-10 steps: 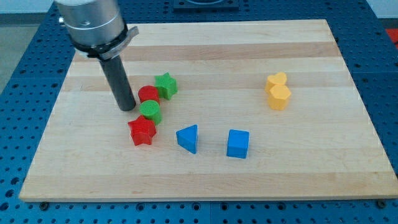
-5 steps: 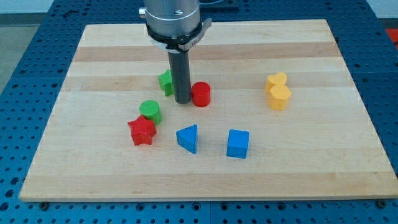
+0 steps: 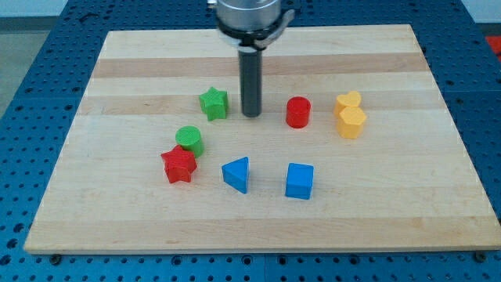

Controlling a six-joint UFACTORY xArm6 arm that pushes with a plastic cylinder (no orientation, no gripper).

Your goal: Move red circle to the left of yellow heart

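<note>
The red circle [image 3: 297, 112] stands on the wooden board, a short gap to the left of two yellow blocks. The upper yellow block [image 3: 348, 100] looks like the heart; the lower one [image 3: 351, 122] is a hexagon touching it. My tip [image 3: 251, 114] rests on the board between the green star [image 3: 213, 103] on its left and the red circle on its right, apart from both.
A green circle [image 3: 189, 140] and a red star [image 3: 178, 165] sit together at the lower left. A blue triangle [image 3: 236, 173] and a blue cube [image 3: 299, 181] lie toward the view's bottom. The board [image 3: 117, 63] is edged by blue perforated table.
The red circle has slid right from beside the green blocks to near the yellow blocks. My tip moved right with it and now stands apart from it, left of it.
</note>
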